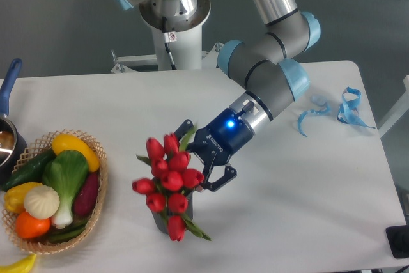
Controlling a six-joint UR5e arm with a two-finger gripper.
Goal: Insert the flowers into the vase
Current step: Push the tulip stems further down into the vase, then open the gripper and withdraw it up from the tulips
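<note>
1. The flowers (167, 180), a bunch of red tulips with green leaves, stand over the vase (167, 222) near the front middle of the table (307, 183). The blooms cover most of the vase, so only a bit of its dark side shows beneath them.
2. The gripper (206, 158) sits just right of the bunch, at the end of the arm (265, 84) that reaches in from the far right. Its two black fingers look spread, one above and one below, and the blooms lie against them or just in front. I cannot tell whether any stem is between them, since the tulips hide that spot.
3. The stems seem to be inside the mouth of the vase, though the mouth itself is hidden. One tulip and a leaf hang low on the near side, over the rim.
4. By my judgement the step in hand is the release: the bunch looks placed and the fingers appear to be letting go.
5. The next move calls for a clean pull back to the right and upward, without snagging a bloom or leaf, as the bunch is wider than the vase and could tip it.
6. A basket (96, 215) of vegetables sits at the left, well apart from the vase.
</note>
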